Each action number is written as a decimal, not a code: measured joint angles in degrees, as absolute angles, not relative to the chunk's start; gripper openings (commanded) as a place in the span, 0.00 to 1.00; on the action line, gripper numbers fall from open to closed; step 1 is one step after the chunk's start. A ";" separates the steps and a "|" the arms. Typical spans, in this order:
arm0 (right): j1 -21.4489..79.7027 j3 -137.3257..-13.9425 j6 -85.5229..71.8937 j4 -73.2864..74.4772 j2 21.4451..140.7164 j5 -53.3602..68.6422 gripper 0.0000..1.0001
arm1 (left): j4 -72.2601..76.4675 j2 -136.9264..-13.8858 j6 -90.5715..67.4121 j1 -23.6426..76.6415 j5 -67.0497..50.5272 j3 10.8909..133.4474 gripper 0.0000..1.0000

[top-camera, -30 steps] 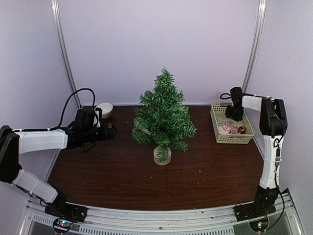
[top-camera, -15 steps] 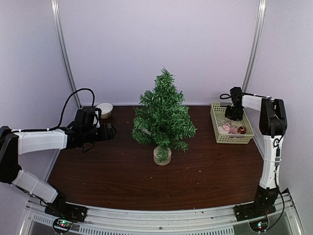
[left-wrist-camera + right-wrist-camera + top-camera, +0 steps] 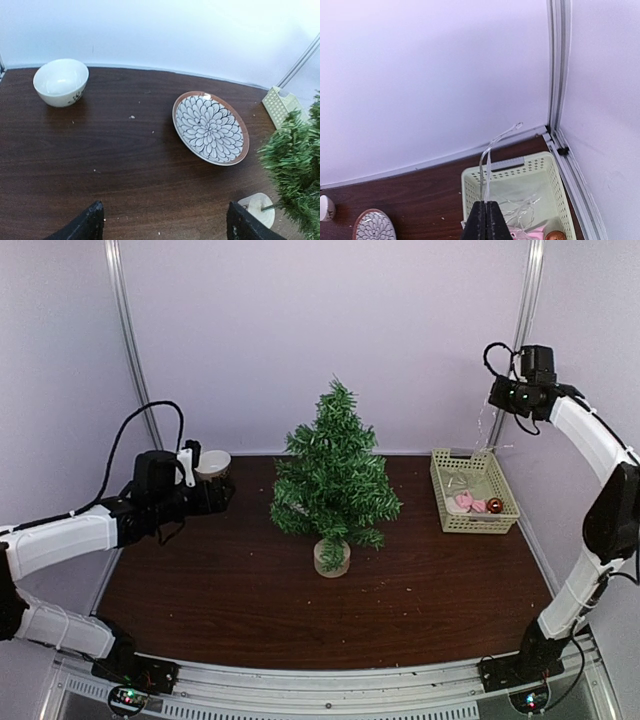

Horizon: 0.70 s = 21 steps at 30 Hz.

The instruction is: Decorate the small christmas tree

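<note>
The small christmas tree [image 3: 335, 475] stands mid-table on its pale base [image 3: 332, 558]; its left-hand branches [image 3: 295, 170] show in the left wrist view. My right gripper [image 3: 497, 400] [image 3: 486, 205] is raised high above the pale green basket [image 3: 440, 502], shut on a clear string of lights [image 3: 486, 160]. The string [image 3: 480, 435] trails down into the basket [image 3: 470, 185]. My left gripper [image 3: 220, 494] [image 3: 162, 220] hovers open over the table left of the tree, holding nothing.
A pink ornament [image 3: 465, 502] and a reddish ball [image 3: 494, 505] lie in the basket. A white bowl [image 3: 212, 464] [image 3: 61, 81] sits at the back left. A flower-patterned plate [image 3: 210, 127] lies behind the tree. Metal frame posts [image 3: 559, 65] stand at the back corners.
My right gripper closed inside the basket and rose high above it, pulling the string of lights up. The left arm rose slightly.
</note>
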<state>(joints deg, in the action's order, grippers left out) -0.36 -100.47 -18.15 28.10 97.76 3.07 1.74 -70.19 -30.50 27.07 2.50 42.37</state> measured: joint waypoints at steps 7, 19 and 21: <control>-0.36 -100.57 -16.88 25.96 88.03 13.08 0.00 | 1.58 -63.44 -26.41 28.14 2.50 43.31 0.84; -0.34 -108.18 -18.22 25.58 75.55 29.69 0.00 | 1.39 -58.59 -15.57 38.92 2.39 47.07 0.79; -0.34 -108.88 -18.65 25.36 74.02 32.77 0.00 | 1.41 -58.26 -13.47 41.41 2.37 47.62 0.78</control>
<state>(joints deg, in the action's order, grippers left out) -0.34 -108.88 -18.65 25.36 74.02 32.77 1.41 -58.26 -13.47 41.41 2.37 47.62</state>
